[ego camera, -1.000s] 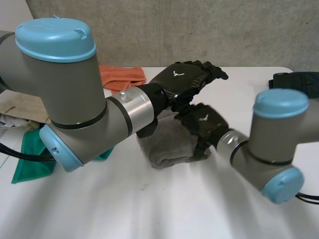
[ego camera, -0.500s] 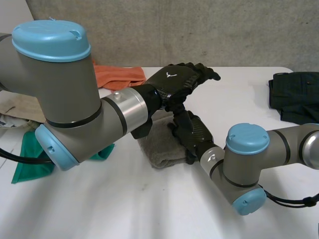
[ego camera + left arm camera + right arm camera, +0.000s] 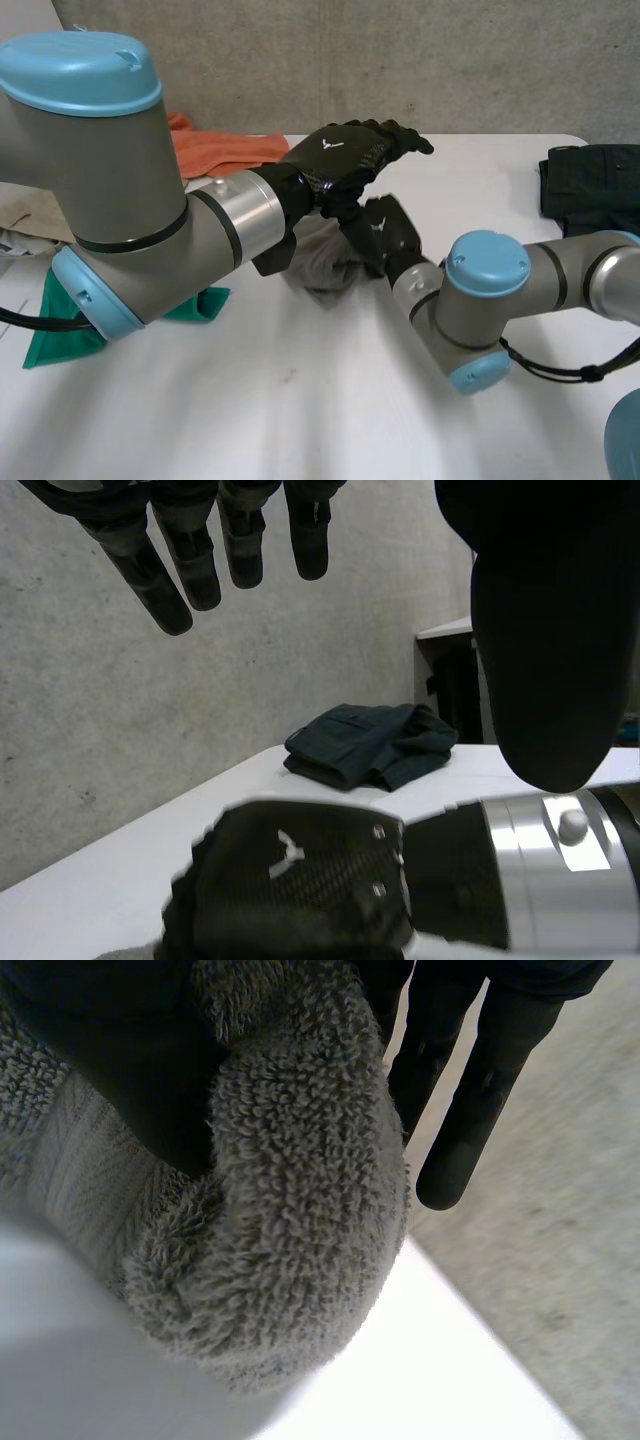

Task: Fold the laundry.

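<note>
A grey terry towel lies bunched in the middle of the white table. My right hand is shut on its right side. In the right wrist view a thick fold of the towel is pinched between the thumb and the fingers. My left hand hovers open just above and behind the towel, touching nothing. Seen from the left wrist, its fingers hang straight, with the back of my right hand below them.
An orange cloth lies at the back left, and a green cloth near the left edge beside pale cloths. A dark folded garment sits at the far right. A concrete wall stands behind the table.
My right hand has closed on the towel and drawn it up into a bunch, away from its flat folded shape. The left arm has shifted slightly left, its hand still open.
</note>
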`<state>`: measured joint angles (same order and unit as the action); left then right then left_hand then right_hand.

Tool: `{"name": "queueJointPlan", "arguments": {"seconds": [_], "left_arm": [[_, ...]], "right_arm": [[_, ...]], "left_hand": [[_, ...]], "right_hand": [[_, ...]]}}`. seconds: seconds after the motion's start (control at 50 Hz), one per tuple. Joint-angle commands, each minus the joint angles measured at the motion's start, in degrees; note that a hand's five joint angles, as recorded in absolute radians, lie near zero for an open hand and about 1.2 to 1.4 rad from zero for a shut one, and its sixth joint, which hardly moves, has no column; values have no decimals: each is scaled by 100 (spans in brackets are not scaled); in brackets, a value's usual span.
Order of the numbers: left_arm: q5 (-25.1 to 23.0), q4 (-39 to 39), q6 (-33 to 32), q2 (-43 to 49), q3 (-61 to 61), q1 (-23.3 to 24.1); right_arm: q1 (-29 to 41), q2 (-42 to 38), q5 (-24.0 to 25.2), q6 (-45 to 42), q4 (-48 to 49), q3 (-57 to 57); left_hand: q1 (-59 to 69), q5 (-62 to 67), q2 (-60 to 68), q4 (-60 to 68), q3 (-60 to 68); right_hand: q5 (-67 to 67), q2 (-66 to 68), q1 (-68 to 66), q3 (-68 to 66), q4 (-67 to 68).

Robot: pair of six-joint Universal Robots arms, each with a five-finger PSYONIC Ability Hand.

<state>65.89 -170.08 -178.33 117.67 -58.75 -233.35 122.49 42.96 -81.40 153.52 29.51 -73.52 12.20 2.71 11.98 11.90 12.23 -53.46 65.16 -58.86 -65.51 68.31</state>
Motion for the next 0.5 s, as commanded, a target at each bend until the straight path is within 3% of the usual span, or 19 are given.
{"name": "queueJointPlan", "arguments": {"seconds": [0.02,0.18,0.32,0.44,0.5], "left_arm": [[47,10,9,-165,196,-105],[214,1,202,-333,697,-123],[241,19,352,-289,944,-114],[249,1,352,-131,944,-61],[267,19,352,-8,918,-9]], "right_arm": [[-304,64,-191,442,502,705],[-1129,-164,-630,591,336,2514],[-2062,-753,-675,952,-24,4291],[-3090,-1886,-316,1329,-306,5821],[-3468,-2423,229,1497,-306,6086]], "left_hand": [[-220,-271,-198,-190,-223],[-220,-271,-198,-190,-223],[-220,-271,-198,-190,-223],[-220,-271,-198,-190,-223],[-220,-271,-198,-190,-223]], "right_hand": [[-1654,1484,-2114,-1449,1169],[-1654,1484,-2114,-1449,1169],[-1654,1484,-2114,-1449,1169],[-1654,1484,-2114,-1449,1169],[-1654,1484,-2114,-1449,1169]]}}
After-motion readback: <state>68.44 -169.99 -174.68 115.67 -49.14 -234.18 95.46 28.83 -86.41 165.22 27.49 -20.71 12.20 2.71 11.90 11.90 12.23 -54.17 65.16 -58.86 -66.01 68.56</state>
